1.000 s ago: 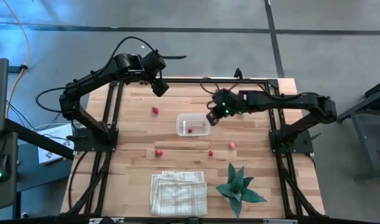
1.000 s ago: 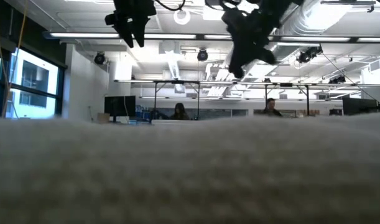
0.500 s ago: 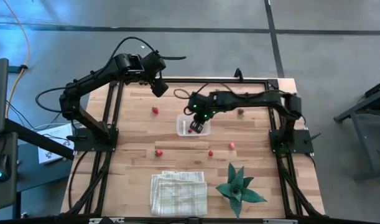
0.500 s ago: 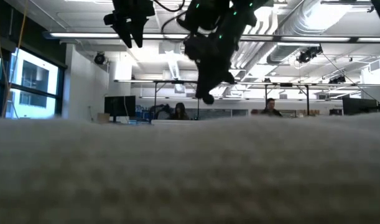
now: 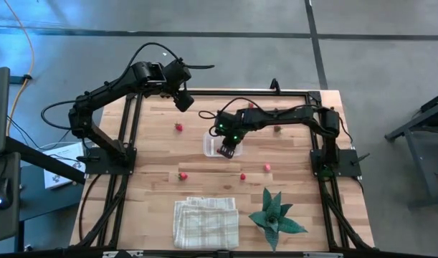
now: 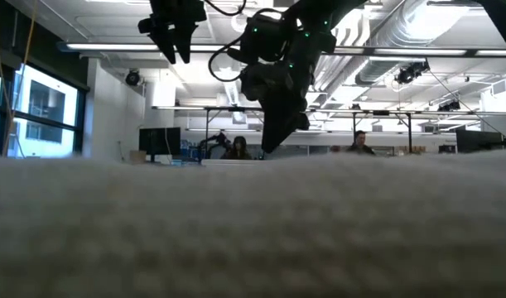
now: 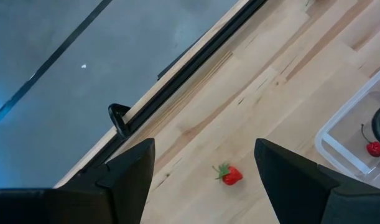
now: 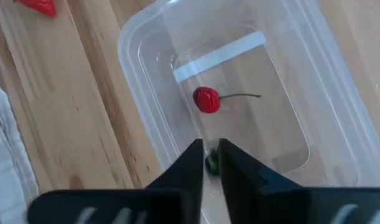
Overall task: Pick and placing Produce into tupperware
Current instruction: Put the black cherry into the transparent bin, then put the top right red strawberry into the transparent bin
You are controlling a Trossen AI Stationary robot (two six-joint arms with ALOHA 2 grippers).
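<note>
Right wrist view: right gripper (image 8: 210, 163) pinches a small piece over the tupperware (image 8: 339, 134) holding one cherry (image 8: 206, 99); five pieces remain on the table (image 5: 290, 154).

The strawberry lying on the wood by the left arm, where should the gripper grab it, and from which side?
Grip the strawberry by its red body, not its green leafy cap, coming straight down. It lies on its side on the bare table with nothing near it, so the open left gripper can straddle it.
</note>
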